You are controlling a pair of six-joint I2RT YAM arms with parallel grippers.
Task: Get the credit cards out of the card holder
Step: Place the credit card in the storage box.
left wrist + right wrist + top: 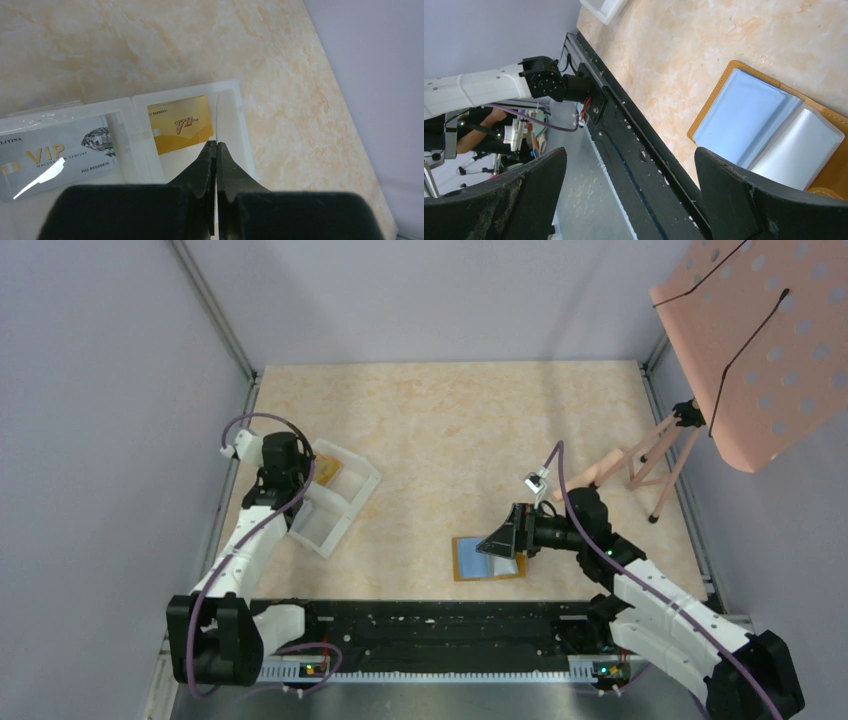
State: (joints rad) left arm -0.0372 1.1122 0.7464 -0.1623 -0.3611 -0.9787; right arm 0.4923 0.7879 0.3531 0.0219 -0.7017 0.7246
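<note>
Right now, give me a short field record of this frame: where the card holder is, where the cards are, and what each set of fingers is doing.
card holder: lying open on the table near its front edge, sleeves showing; cards inside cannot be told
tray: white, two compartments, on the left
silver card: flat in one compartment
gold card: flat in the other compartment
left fingers: shut on what looks like a thin card seen edge-on, above the gold card's compartment
right fingers: wide open, holding nothing, above the card holder
</note>
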